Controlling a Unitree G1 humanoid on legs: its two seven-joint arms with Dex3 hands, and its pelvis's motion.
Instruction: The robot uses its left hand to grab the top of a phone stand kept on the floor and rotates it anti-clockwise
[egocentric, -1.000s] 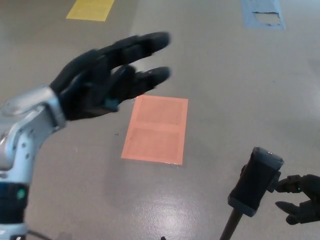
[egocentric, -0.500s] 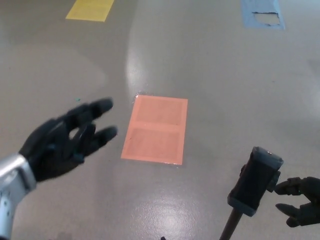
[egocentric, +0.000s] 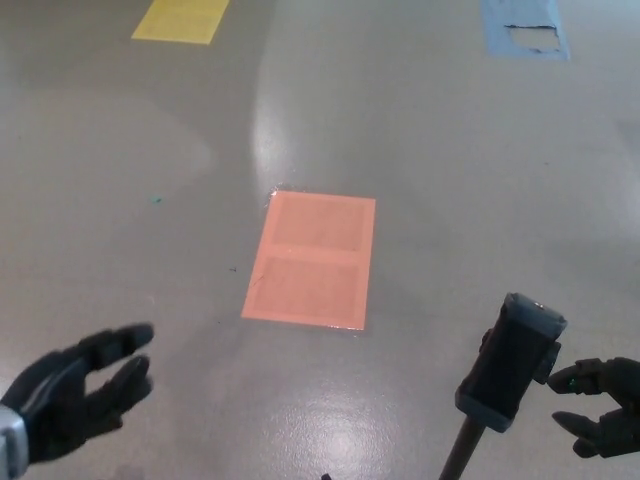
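The phone stand's black clamp head (egocentric: 512, 362) sits on a thin pole at the lower right of the head view, tilted slightly. My left hand (egocentric: 72, 402) is low at the bottom left corner, far from the stand, fingers spread and holding nothing. My right hand (egocentric: 600, 405) shows at the right edge just beside the clamp head, not touching it, fingers apart and empty.
An orange rectangle (egocentric: 312, 258) is marked on the grey floor in the middle. A yellow patch (egocentric: 182, 18) lies at the top left and a blue patch (egocentric: 526, 26) at the top right. A bright glare runs down the floor.
My left hand has dropped from high at the left, near the orange rectangle, down to the bottom left corner. The stand and right hand have stayed put.
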